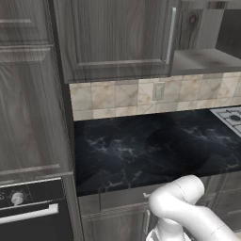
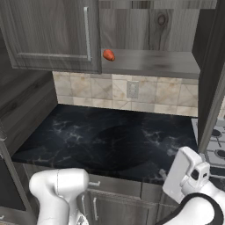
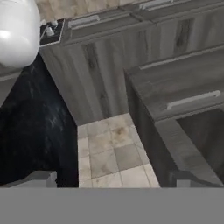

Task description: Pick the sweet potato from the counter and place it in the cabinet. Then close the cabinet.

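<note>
White arm [image 1: 188, 207] at lower right of left base view: rounded elbow joint up, link running down toward bottom right corner. In right base view, arm shows twice: bulky rounded joint at lower left, hand block with dark trim at lower right, tilted, above curved white link at bottom edge. Pincer [image 3: 116, 179] in hand view: two small grey fingertips [image 3: 41, 178] at bottom left and bottom right of frame, far apart, jaws spread wide, nothing between them.
</note>
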Robot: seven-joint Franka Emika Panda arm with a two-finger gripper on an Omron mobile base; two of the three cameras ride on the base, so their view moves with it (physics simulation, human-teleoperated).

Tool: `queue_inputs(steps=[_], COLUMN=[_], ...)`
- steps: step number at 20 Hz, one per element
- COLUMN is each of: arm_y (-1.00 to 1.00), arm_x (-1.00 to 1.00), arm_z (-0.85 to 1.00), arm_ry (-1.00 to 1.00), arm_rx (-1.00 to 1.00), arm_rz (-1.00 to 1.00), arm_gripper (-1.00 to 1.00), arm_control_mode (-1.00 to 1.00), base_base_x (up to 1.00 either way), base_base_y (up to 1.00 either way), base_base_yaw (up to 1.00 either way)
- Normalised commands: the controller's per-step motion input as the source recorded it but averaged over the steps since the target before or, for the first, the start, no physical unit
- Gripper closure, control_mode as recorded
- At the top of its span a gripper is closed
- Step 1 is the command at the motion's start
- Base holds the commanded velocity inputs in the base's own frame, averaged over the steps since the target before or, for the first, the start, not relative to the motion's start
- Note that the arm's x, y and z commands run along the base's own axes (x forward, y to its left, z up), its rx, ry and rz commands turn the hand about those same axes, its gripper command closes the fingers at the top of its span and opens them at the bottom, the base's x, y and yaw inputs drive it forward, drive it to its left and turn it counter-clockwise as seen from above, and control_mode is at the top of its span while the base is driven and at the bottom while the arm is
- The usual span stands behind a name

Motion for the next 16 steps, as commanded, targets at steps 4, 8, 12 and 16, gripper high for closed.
queue_inputs(steps=[4,8,12,16], arm_y=[-0.24,-0.31,-0.35,-0.32], arm_x=[0.0,0.0,0.0,0.0], arm_z=[0.0,0.09,0.06,0.12], arm_ry=[0.08,0.04,0.01,0.03], arm_rx=[0.36,0.34,0.28,0.27], arm_rz=[0.0,0.04,0.06,0.05], arm_gripper=[-1.0,-1.0,-1.0,-1.0], arm_control_mode=[-1.0,-1.0,-1.0,-1.0], base_base_x=[0.0,0.0,0.0,0.0], base_base_y=[0.0,0.0,0.0,0.0], base_base_yaw=[0.0,0.0,0.0,0.0])
